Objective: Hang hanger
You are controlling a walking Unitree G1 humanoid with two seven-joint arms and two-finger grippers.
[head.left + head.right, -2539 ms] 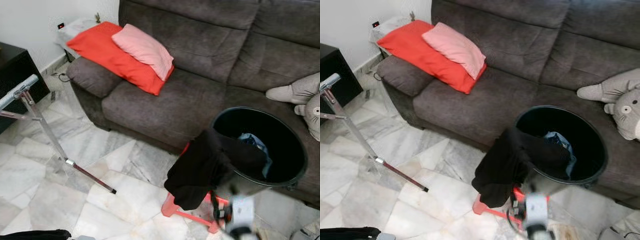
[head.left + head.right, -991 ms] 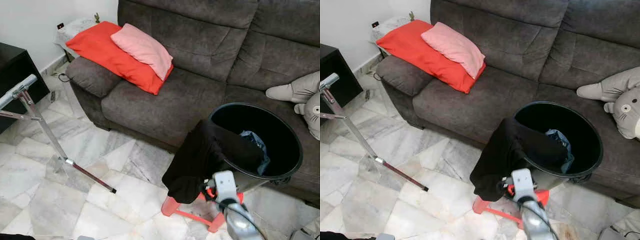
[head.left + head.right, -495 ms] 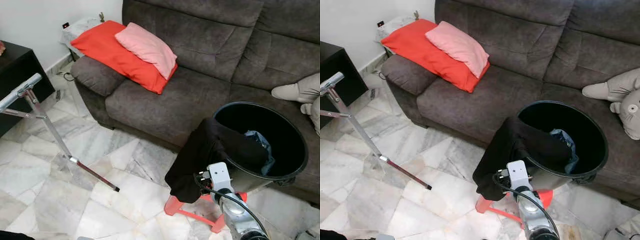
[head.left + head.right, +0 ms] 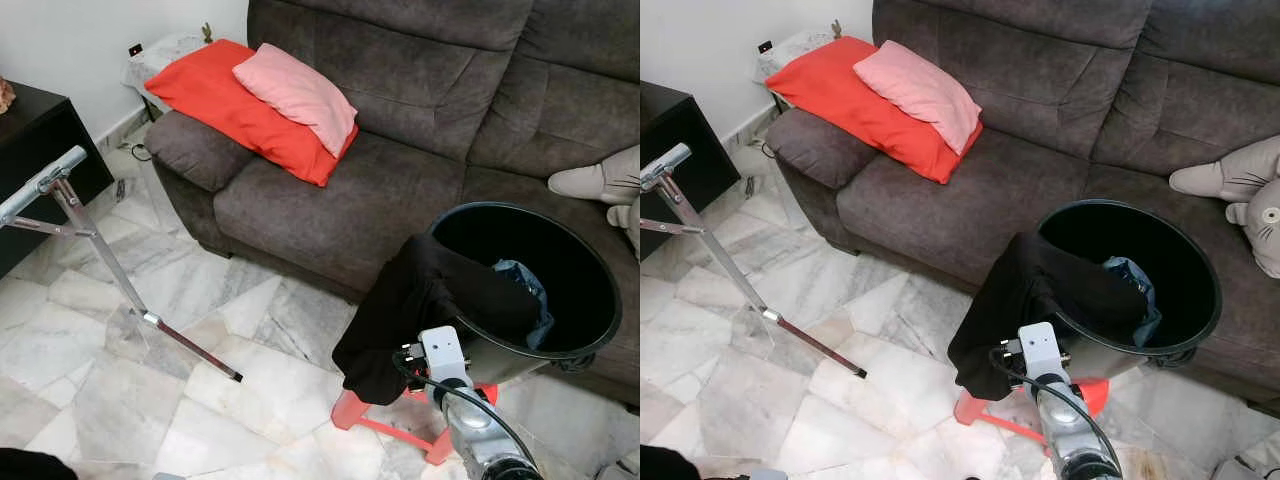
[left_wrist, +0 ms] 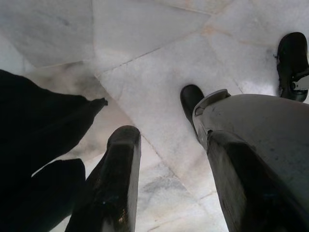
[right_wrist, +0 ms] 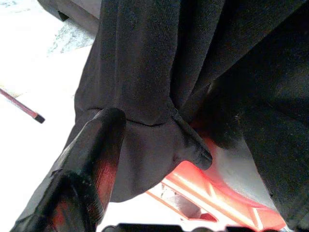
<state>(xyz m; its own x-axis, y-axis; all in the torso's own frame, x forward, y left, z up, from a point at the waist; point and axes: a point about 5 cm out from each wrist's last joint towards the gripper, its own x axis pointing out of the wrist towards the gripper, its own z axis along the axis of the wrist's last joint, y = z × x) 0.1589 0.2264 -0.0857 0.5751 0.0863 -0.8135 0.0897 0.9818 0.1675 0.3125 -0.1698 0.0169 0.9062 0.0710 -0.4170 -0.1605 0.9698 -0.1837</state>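
On the marble floor (image 4: 250,400) before the sofa (image 4: 420,150), your right gripper (image 6: 145,159), state unclear, nears the black garment (image 4: 400,310) on the bin (image 4: 590,300); no hanger visible—reach in, while the left gripper (image 5: 169,159) hangs open.

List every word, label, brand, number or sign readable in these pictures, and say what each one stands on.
None: no readable text anywhere.
The black plastic laundry bin, the black garment draped over its rim, the red plastic stool, the dark grey fabric sofa and the chrome drying-rack leg bear no lettering.
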